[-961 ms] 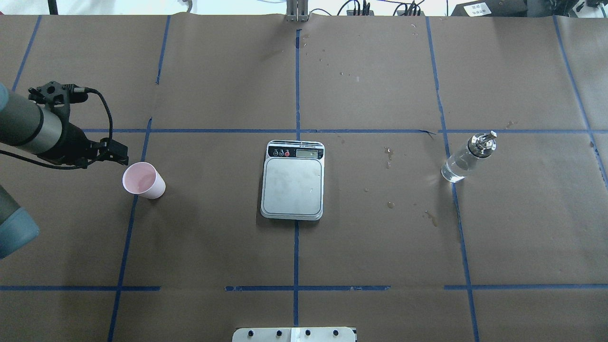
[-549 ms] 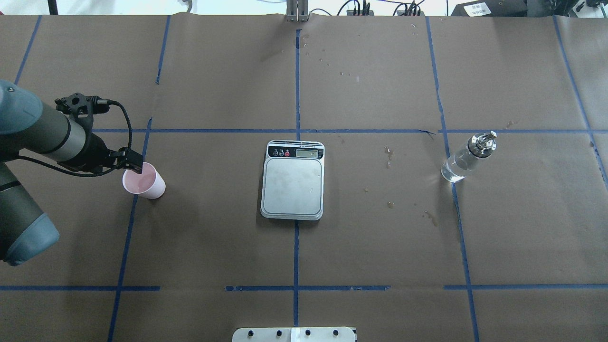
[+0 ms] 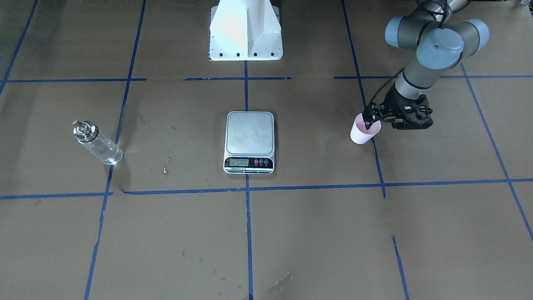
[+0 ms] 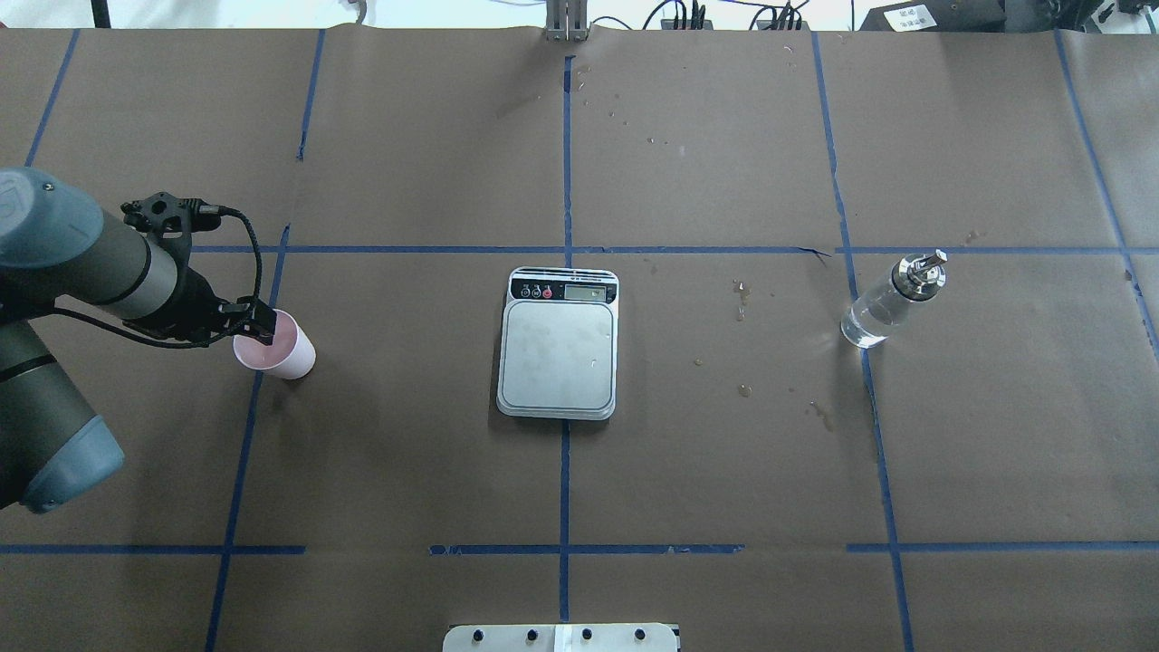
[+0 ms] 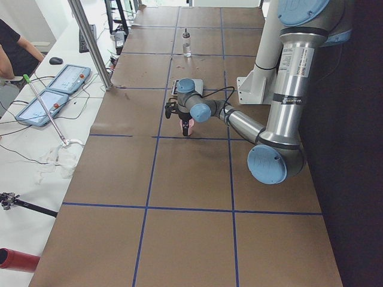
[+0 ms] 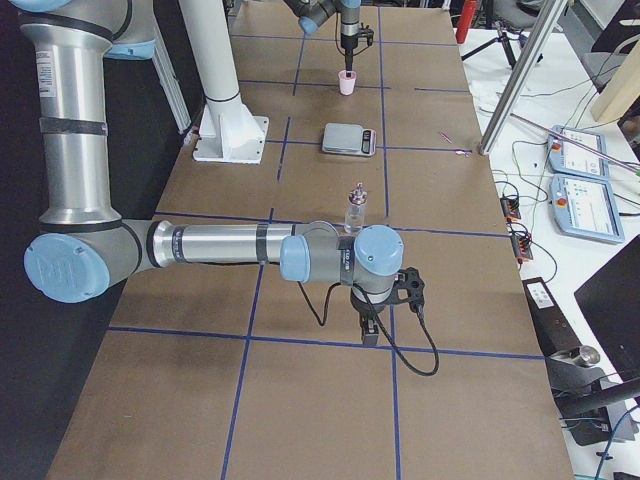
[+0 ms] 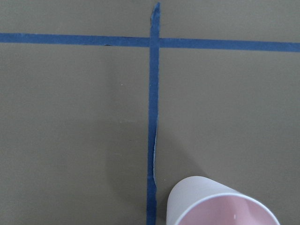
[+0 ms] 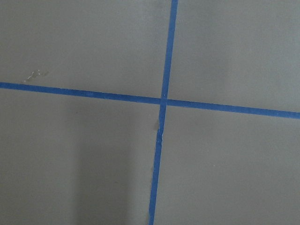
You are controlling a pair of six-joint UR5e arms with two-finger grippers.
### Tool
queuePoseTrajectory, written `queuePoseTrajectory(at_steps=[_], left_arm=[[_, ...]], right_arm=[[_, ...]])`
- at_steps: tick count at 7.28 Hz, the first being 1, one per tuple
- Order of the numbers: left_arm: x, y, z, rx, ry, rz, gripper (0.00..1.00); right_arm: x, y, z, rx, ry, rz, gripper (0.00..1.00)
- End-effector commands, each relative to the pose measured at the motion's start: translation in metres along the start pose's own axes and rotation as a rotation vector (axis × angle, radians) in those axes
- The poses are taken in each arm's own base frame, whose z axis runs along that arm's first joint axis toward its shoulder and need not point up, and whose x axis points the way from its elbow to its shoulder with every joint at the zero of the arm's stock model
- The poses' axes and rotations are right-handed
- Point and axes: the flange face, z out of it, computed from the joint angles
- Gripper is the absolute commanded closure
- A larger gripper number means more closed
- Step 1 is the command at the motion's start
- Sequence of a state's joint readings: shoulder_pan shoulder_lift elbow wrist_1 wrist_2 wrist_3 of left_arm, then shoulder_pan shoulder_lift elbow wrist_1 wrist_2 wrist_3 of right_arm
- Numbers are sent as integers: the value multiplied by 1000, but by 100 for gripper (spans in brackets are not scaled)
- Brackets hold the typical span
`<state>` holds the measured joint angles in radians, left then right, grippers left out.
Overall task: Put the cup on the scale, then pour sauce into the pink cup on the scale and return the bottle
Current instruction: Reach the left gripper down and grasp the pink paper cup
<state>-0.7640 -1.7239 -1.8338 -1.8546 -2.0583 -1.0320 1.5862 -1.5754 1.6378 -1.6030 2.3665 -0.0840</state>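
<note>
At the rim of the upright cup, on the side nearest its own arm, the left gripper hangs with one fingertip dipped inside. Whether it is spread or pinching the wall cannot be told. Well apart to its side sits the scale, with the bottle standing farther beyond. The right gripper points down at the table, its state unreadable.

The near right arm stretches low across the brown-papered surface, with the right gripper pointing down beside a blue tape line. Just beyond its wrist stands the glass bottle. Farther on lie the scale and the pink cup, the left gripper directly over it.
</note>
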Motion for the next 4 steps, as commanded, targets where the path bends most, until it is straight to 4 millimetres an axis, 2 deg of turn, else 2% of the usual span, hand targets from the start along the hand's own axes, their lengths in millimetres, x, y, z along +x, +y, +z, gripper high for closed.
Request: queuePoseTrajectory(at_steps=[1, 2, 3, 4], left_arm=[[1, 2, 3, -4, -2, 3, 60], [2, 2, 2, -4, -1, 4, 82], [7, 1, 1, -3, 5, 6, 100], [9, 0, -1, -2, 9, 6, 100]], right_arm=[[-1, 0, -1, 2, 1, 0, 0], [-1, 0, -1, 1, 1, 1, 0], [0, 0, 0, 0, 1, 2, 0], [-1, -1, -1, 1, 0, 1, 0]])
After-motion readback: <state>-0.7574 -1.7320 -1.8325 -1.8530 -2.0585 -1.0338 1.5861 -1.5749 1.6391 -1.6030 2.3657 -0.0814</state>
